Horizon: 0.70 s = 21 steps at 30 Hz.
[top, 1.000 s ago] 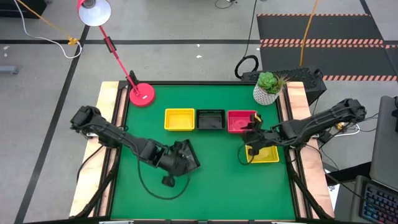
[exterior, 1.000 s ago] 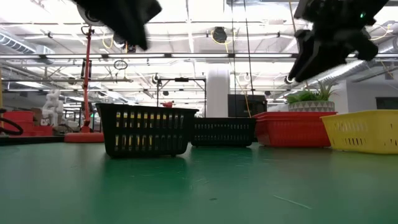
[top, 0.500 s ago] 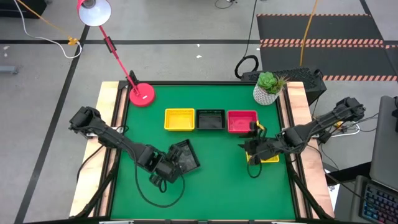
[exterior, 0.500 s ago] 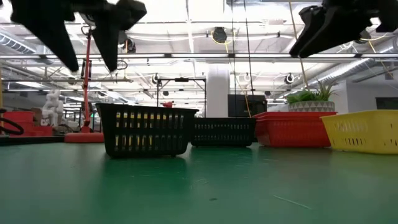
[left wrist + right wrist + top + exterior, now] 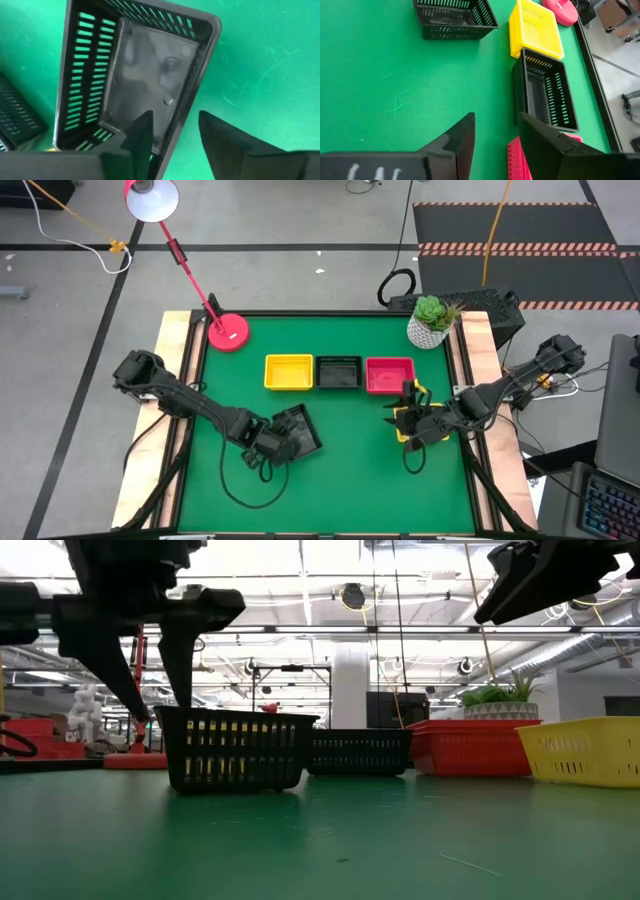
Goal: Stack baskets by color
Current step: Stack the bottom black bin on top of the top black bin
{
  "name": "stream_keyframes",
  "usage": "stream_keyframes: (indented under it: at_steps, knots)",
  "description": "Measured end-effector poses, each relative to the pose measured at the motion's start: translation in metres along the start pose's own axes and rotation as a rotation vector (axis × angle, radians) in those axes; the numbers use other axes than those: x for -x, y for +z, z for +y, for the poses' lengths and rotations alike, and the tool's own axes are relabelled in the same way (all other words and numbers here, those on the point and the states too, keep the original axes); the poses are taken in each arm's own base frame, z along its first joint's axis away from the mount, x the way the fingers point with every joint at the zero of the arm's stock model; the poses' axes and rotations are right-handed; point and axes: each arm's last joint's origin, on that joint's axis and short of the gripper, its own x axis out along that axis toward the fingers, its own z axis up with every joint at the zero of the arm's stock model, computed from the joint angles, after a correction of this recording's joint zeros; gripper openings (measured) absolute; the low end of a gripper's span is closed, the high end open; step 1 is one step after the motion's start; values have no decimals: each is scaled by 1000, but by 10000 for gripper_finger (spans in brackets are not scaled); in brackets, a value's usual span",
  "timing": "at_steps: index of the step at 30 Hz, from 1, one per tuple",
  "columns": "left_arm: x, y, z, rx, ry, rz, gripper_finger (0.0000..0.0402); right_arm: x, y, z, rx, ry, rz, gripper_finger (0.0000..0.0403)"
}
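From above, three stacks sit in a row mid-table: yellow (image 5: 288, 371), black (image 5: 339, 371) and red (image 5: 389, 374). A loose black basket (image 5: 296, 430) lies skewed near the left gripper (image 5: 268, 450); a yellow basket (image 5: 427, 427) lies under the right gripper (image 5: 412, 418).

At table height, the left fingers (image 5: 183, 660) straddle the black basket's (image 5: 233, 748) near wall, spread apart.

The left wrist camera shows one finger inside the rim, one outside (not yet pinching).

The right wrist camera shows its own fingers (image 5: 462, 140) parted, holding nothing.

The step in hand looks like grasping the loose black basket; next the fingers must close on the wall, then carry it to the black stack.
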Motion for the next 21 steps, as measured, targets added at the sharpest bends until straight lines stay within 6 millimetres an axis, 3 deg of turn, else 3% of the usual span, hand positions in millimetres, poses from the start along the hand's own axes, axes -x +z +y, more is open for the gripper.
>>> stream_keyframes:
  at_steps: [9,21]
  knots:
    - [-8,-6,-5,-21,-8,9,101,0,0,0,-3,-1,0,143]
    - [-19,-7,-7,-38,29,-69,97,0,0,0,4,-2,0,143]
